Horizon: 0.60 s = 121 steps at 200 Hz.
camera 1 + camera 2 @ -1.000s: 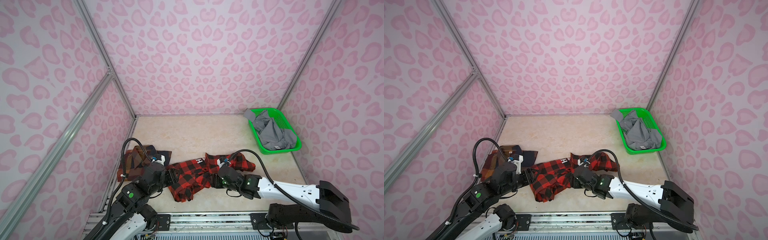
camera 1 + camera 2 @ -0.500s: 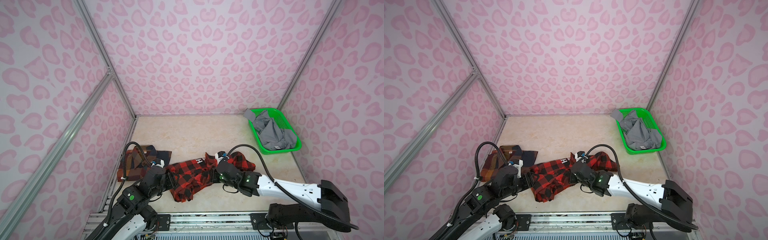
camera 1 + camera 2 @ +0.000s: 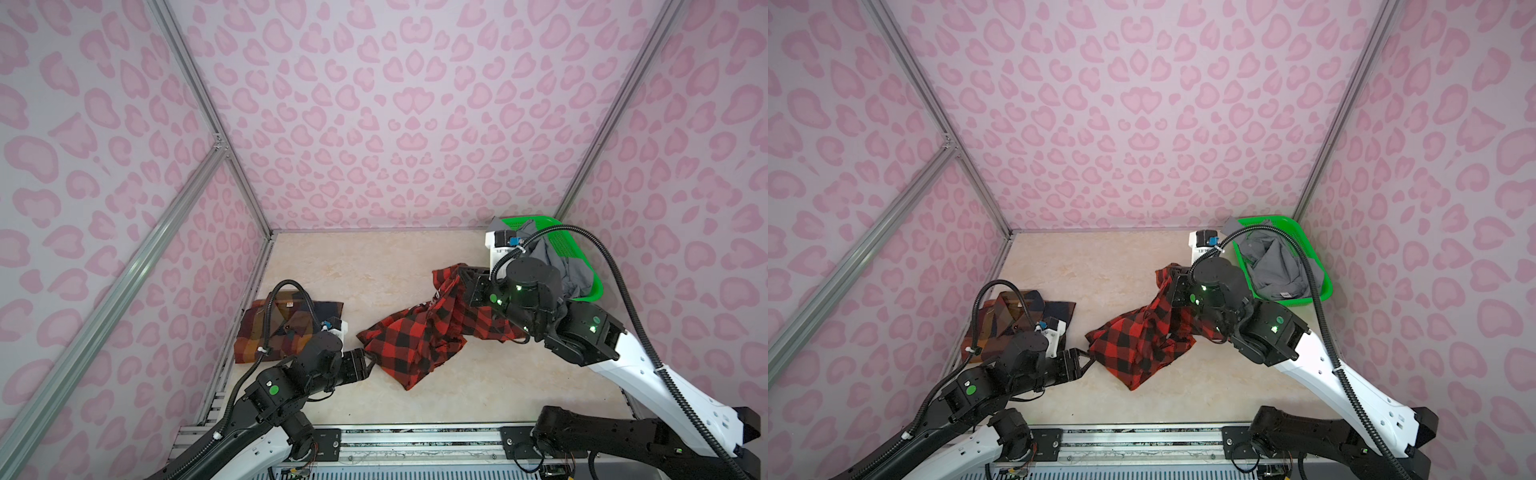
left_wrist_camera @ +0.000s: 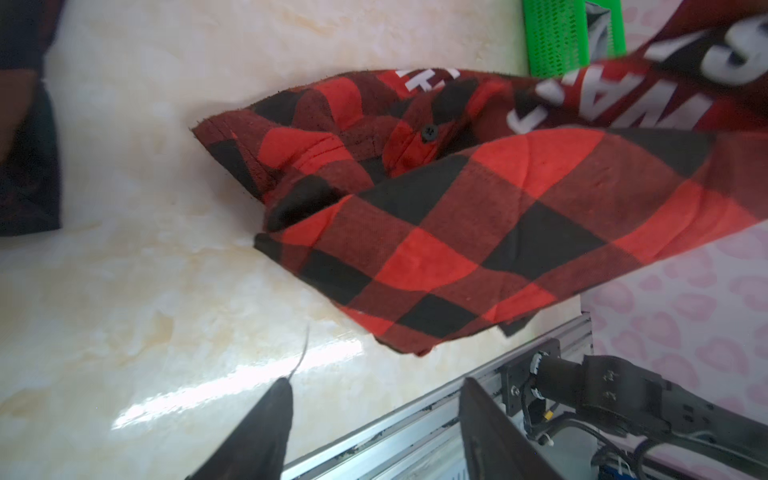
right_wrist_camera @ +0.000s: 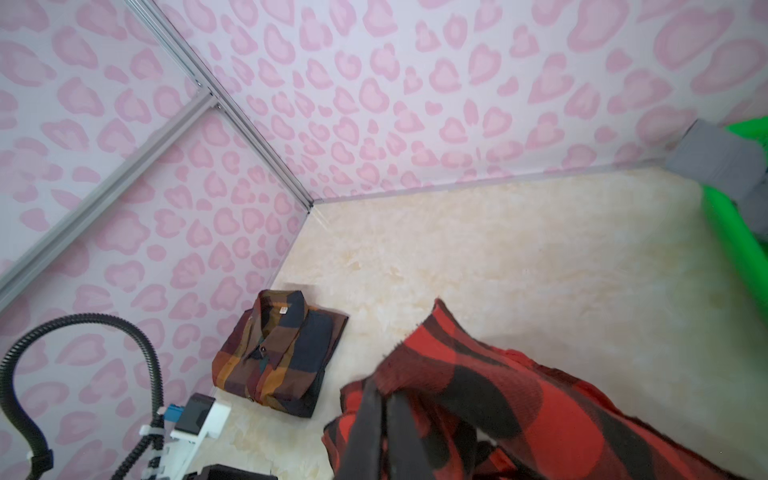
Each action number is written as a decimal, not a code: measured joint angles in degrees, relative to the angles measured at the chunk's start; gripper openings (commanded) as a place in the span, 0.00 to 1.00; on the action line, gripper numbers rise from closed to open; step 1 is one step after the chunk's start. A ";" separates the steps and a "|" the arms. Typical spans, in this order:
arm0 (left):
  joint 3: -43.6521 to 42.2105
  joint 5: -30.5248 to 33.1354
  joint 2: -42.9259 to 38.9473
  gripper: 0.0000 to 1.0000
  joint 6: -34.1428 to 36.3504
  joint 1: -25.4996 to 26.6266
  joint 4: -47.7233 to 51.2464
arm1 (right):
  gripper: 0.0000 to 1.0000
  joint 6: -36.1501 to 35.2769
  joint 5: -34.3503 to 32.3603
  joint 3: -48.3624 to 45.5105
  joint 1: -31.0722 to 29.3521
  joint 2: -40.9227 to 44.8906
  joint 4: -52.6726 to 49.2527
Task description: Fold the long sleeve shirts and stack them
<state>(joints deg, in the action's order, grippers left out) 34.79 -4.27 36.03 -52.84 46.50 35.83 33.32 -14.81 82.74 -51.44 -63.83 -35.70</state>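
Observation:
The red-and-black check flannel (image 3: pixel 415 345) (image 3: pixel 1142 340) is crumpled at the table's middle, with one end pulled up off the table. My right gripper (image 3: pixel 462 279) (image 3: pixel 1174 279) (image 5: pixel 382 395) is shut on that raised end. My left gripper (image 3: pixel 370 362) (image 3: pixel 1086 359) (image 4: pixel 376 380) stands open low over the table at the flannel's left corner (image 4: pixel 478 232), nothing between its fingers. The brown-orange-navy plaid shirt (image 3: pixel 286 328) (image 3: pixel 1009 316) (image 5: pixel 282 357) lies folded at the left wall. The grey shirt (image 3: pixel 577 270) (image 3: pixel 1279 266) is bunched in the green basket (image 3: pixel 557 237) (image 3: pixel 1287 301).
The basket stands at the back right corner, just behind my right wrist. Pink patterned walls close in the left, back and right sides. A metal rail (image 3: pixel 415 436) runs along the front edge. Bare table (image 3: pixel 365 266) shows behind the flannel.
My right gripper shut on the flannel, then lifted it up and back towards the right, dragging the cloth away from the left gripper. The left arm stayed near its place.

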 measured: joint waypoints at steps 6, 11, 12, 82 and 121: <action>-0.02 -0.26 0.79 0.72 0.02 1.38 -1.33 | 0.00 -1.22 -0.09 2.84 0.02 -0.92 -1.33; -0.02 -0.39 1.64 0.73 0.11 2.75 -2.58 | 0.00 -1.97 -0.24 5.27 0.04 -1.73 -2.51; -0.02 -0.44 1.75 0.74 0.11 2.95 -2.80 | 0.00 -2.10 -0.26 5.57 0.07 -1.84 -2.62; 15.37 10.38 25.70 0.86 12.26 26.88 -15.02 | 0.00 -11.63 -4.74 32.74 0.17 -13.18 -16.24; 25.24 19.67 40.63 0.88 17.66 30.27 -17.90 | 0.00 -14.19 -7.08 46.99 0.11 -19.21 -22.75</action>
<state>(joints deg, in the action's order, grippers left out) 60.03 15.40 76.66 -35.18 76.77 17.93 19.14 -21.89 129.73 -51.33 -83.05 -58.46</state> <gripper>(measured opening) 0.874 0.048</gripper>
